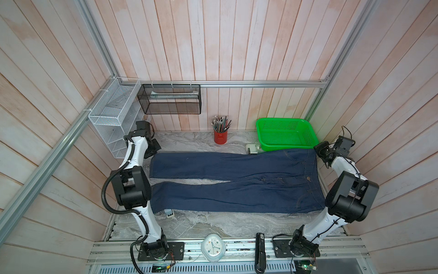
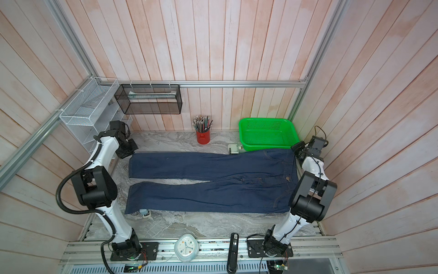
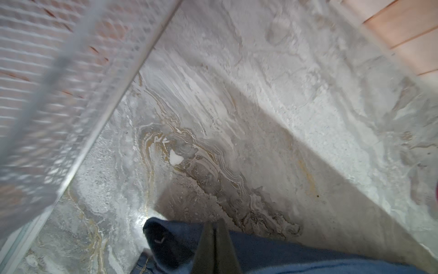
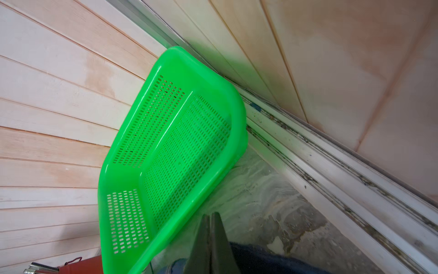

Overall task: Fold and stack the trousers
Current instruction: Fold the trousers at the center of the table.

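Long-legged dark navy-blue denim trousers [image 1: 237, 166] lay spread flat, front up, across a grey marble-patterned tabletop [image 1: 201, 223] — waistband toward the right arm, hems toward the left. The left hand [image 3: 214, 225] was clenched in the air above the far hem corner. The right hand [image 4: 211, 219] was clenched at the far waistband corner; whether it pinched cloth was unclear. No fold was made yet — all folding and stacking remained
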`<state>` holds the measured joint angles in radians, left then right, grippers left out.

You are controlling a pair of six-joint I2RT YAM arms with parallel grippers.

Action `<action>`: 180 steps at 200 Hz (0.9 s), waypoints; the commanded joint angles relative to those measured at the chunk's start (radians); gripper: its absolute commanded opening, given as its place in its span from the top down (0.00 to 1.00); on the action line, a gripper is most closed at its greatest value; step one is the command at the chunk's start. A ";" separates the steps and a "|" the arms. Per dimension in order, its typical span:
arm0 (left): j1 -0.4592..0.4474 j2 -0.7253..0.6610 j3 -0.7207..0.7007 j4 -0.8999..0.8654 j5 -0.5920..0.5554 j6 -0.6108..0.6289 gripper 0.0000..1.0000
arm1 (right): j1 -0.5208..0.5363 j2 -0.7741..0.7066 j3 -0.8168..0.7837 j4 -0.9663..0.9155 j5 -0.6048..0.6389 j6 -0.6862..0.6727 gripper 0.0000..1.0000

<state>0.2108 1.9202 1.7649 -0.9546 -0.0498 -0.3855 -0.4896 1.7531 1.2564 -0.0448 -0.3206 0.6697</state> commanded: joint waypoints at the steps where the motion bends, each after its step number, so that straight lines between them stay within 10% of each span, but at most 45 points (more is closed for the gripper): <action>1: 0.078 -0.147 -0.016 0.084 -0.086 -0.033 1.00 | -0.018 -0.062 -0.065 0.041 -0.022 0.037 1.00; 89: 0.137 -0.344 -0.278 0.172 -0.009 -0.014 1.00 | -0.126 -0.331 -0.336 0.052 -0.017 0.094 1.00; 180: 0.032 -0.256 -0.294 0.200 0.099 -0.004 1.00 | -0.141 -0.340 -0.382 0.072 -0.093 0.134 1.00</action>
<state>0.2787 1.6283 1.4563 -0.7826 0.0814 -0.3592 -0.6308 1.4025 0.8864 -0.0059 -0.3843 0.7902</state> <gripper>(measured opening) 0.045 0.047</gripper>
